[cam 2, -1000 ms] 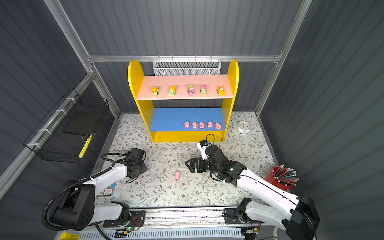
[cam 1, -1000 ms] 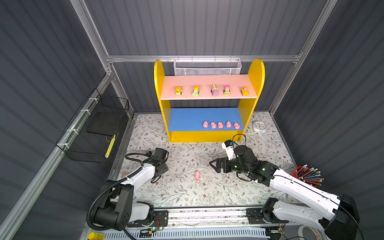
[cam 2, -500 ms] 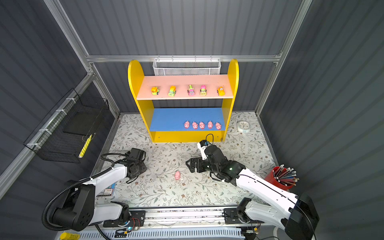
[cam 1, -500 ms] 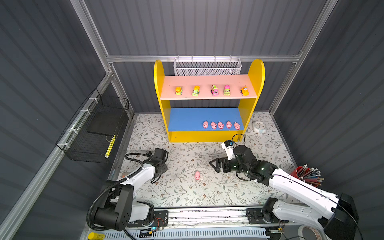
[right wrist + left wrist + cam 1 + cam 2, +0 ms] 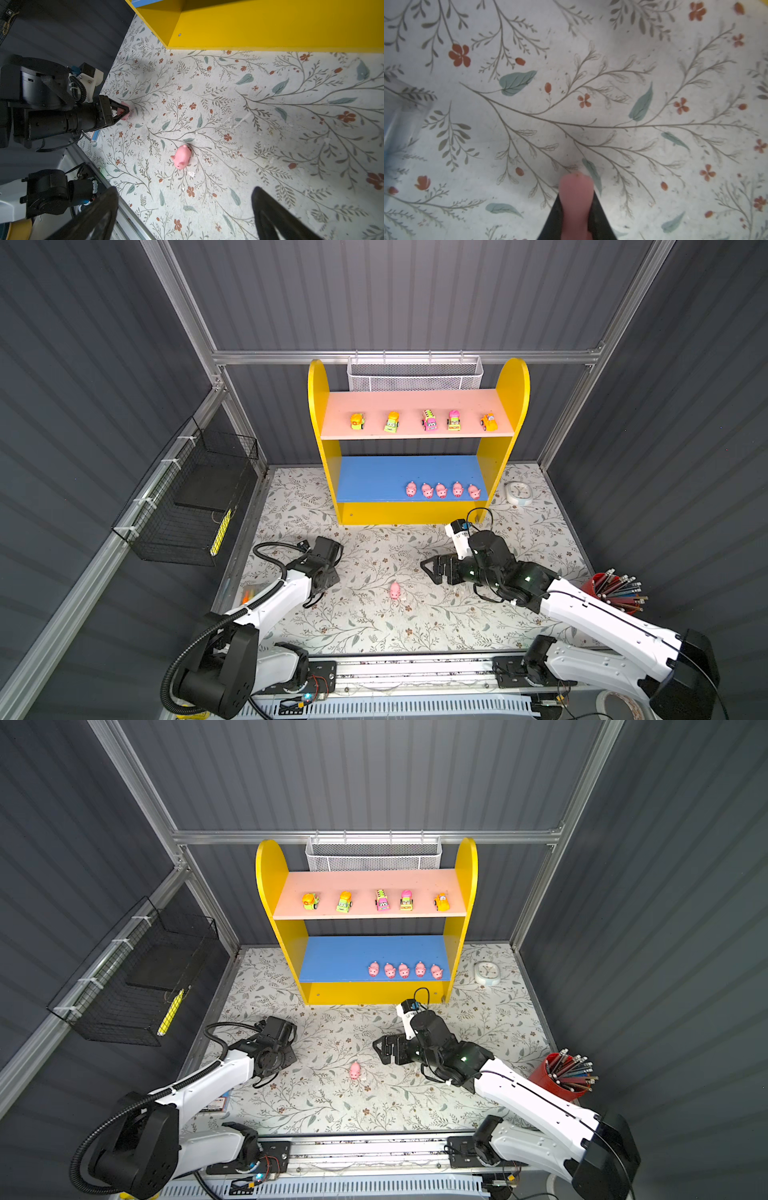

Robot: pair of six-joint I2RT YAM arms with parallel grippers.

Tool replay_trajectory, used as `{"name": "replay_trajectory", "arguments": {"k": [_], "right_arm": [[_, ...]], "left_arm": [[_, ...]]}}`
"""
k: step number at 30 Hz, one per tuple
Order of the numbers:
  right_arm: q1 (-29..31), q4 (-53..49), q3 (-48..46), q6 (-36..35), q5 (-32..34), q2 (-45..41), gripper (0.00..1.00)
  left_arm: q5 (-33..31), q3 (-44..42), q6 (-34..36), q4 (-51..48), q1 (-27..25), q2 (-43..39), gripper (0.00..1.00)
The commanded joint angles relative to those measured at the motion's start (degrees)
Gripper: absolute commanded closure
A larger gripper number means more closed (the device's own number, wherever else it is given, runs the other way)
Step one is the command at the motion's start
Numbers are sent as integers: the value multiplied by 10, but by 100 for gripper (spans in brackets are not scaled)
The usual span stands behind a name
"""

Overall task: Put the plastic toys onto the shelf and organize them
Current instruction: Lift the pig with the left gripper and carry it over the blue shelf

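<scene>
Pink plastic shows between the black fingers of the left gripper (image 5: 576,196) in the left wrist view: a tiny pink pig figure (image 5: 575,187) is clenched there, close to the white floral-print mat (image 5: 591,83), though whether it touches the mat cannot be told. The right wrist view shows the same grasp from the side, the pig pinched at the fingertips, out in front of the left end of the two-tier shelf with yellow round-topped sides (image 5: 327,464). A second pink pig (image 5: 395,590) lies loose on the mat in front of the shelf's middle, touched by neither arm. The right gripper (image 5: 429,571) hangs in front of the shelf's right half, its jaws spread wide and holding nothing, aimed toward that loose pig, near it but apart. On the shelf's blue lower board (image 5: 374,477) five pink pigs (image 5: 441,490) stand in a close row at the right end. On its pink upper board (image 5: 415,400) five small cartoon-faced toy vehicles (image 5: 429,420) in orange, yellow-green and pink stand spaced along the front edge. A round white clock (image 5: 518,492) lies on the mat just beside the shelf's right side.
</scene>
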Motion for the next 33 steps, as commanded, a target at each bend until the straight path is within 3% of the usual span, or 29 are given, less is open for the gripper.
{"name": "replay_trajectory", "arguments": {"k": [1,10,23,33], "right_arm": [[2,-17,8,-4,23,-17,1],[1,-43,12,-6,48,-49,1],[-1,-90,27,-8,80,-84,1],[-9,-101,38,-12,89,-84,1]], "left_arm": [[-29,52,11,-41,-43,-9,80],[-89,181,35,-63,-149,64,80],[-81,363,152,-27,-154,232,79],[-79,489,205,-24,-142,310,78]]}}
